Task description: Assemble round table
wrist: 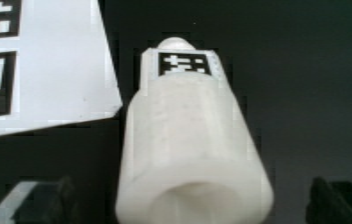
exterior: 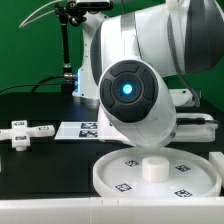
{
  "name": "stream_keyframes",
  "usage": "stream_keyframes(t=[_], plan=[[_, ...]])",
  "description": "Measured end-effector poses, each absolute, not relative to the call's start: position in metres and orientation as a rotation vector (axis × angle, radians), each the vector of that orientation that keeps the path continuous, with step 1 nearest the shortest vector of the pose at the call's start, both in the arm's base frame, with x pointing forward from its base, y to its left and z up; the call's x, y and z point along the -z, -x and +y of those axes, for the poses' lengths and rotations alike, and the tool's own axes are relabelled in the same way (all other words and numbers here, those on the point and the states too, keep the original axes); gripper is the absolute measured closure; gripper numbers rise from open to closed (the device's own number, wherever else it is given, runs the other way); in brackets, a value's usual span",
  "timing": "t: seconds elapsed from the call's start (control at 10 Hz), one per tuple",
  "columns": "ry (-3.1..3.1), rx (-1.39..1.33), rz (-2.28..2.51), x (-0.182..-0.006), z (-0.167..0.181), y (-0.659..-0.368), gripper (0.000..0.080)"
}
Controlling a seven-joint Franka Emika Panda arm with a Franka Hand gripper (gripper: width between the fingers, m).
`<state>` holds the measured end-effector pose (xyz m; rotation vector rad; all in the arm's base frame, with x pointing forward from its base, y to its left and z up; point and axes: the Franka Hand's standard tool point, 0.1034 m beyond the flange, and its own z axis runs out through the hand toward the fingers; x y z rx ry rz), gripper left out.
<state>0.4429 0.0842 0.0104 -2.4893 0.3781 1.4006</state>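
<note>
Closest to my wrist camera, my hand [wrist: 187,203] is spread. Its two dark fingers [wrist: 34,200] show only at the edges of the wrist view, one on each side, with a strip of black bench [wrist: 306,110] between each of them and the part in the middle — so the hand is open and grips nothing. That part is the leg [wrist: 191,140], a short white cylinder running lengthwise between the fingers. Its near end is blurred and wide, and its far end narrows to a small tip. Just before the tip it carries a black-and-white square tag [wrist: 185,63]. Off to one side lies the marker board [wrist: 40,80], flat and white, just beside the leg; I cannot tell whether they touch.

In the exterior view the nearest thing is a long white rail, and just behind it is the round disc [exterior: 108,172], rimmed and flat on the bench, with a raised white hub [exterior: 152,168] at its centre and several tags around it. Behind the disc my arm [exterior: 135,95] bulks over the bench, a blue light glowing on its joint — it hides the hand and the leg from this side. Farther back, toward the exterior view's left, the marker board lies flat, and left of it sits a small white block [exterior: 25,131] with tags of its own, apart from the board
</note>
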Motion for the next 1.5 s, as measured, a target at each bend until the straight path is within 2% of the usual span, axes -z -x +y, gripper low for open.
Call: stream_keyframes(t=[0.3, 0.4, 0.5, 0.6, 0.9, 1.1, 1.3, 1.5], plan=[[2.487, -1.414, 0.374, -0.007, 0.086, -0.436, 0.0150], [2.489, -1.410, 0.373, -0.006, 0.087, -0.437, 0.0271], [2.491, -1.406, 0.370, -0.006, 0.087, -0.437, 0.0271], [2.491, -1.405, 0.370, -0.006, 0.087, -0.437, 0.0396], [2.493, -1.398, 0.364, -0.007, 0.087, -0.439, 0.0393], [2.494, -1.380, 0.338, -0.020, 0.085, -0.449, 0.0393], [2.489, -1.380, 0.307, -0.048, 0.085, -0.464, 0.0392], [2.498, -1.351, 0.290, -0.066, 0.084, -0.482, 0.0390]])
